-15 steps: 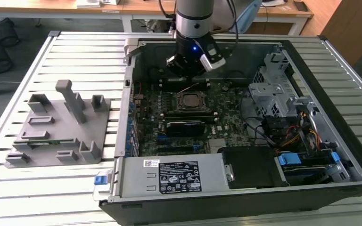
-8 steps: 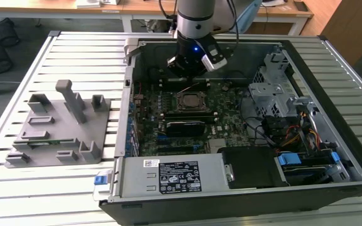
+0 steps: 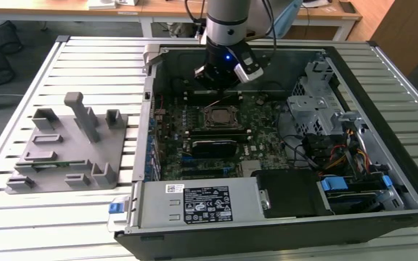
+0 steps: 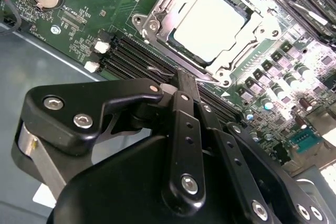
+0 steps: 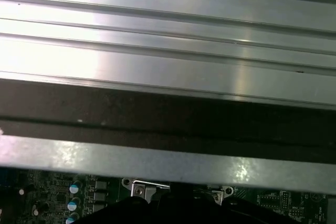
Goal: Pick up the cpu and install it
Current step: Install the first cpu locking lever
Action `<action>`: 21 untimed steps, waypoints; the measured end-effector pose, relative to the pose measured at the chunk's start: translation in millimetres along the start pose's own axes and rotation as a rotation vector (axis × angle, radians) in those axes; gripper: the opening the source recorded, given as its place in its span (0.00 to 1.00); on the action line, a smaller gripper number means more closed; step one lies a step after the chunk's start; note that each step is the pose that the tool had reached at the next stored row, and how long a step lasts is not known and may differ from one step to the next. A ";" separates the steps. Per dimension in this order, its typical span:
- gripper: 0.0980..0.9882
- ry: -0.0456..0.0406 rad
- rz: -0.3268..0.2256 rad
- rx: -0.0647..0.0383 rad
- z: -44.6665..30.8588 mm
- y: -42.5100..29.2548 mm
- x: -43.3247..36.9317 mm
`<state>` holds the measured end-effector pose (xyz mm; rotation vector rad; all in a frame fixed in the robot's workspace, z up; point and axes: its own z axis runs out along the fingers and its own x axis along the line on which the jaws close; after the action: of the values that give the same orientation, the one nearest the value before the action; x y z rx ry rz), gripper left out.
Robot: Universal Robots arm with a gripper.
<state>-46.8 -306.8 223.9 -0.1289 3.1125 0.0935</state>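
Note:
The cpu (image 4: 210,27) is a pale silver square lying flat inside the black and metal socket frame (image 4: 157,22) on the green motherboard. In the exterior view the cpu (image 3: 220,116) sits mid-board inside the open computer case. My gripper (image 4: 182,77) hangs just off the socket's edge, over the black memory slots, with its fingers (image 4: 181,103) shut together and nothing between them. In the exterior view my gripper (image 3: 219,87) is above the board, just behind the socket.
The case walls (image 3: 151,109) ring the board. A black rectangular module (image 3: 213,148) lies in front of the socket, a power supply (image 3: 202,201) at the front, a drive cage (image 3: 318,103) and cables (image 3: 339,155) on the exterior view's right. A grey fixture block (image 3: 71,147) stands on the slatted table.

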 end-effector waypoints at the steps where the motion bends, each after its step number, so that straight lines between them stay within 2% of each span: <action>1: 0.01 0.0000 0.000 0.000 0.3 0.3 -0.2; 21: 0.01 0.0001 0.000 0.000 10.0 2.3 -9.6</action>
<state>-37.2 -303.1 214.3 -0.1293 3.1125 0.0933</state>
